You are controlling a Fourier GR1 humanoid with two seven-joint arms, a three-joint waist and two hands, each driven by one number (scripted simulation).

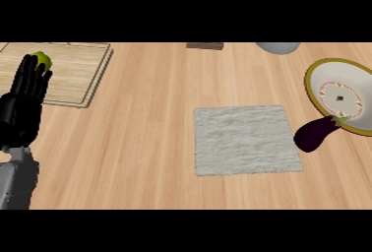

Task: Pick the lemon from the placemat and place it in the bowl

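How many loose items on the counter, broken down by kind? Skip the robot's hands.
Placemat: 1
Cutting board: 1
Bowl: 1
Eggplant: 1
Yellow-green fruit, partly hidden behind the left hand: 1
Grey object cut off at the top edge: 1
Brown object cut off at the top edge: 1
Total: 7

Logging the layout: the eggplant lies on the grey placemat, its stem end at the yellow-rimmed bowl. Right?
Not quite. In the head view the eggplant lies on the bare counter, just right of the grey placemat, not on it. Its stem end is at the yellow-rimmed bowl.
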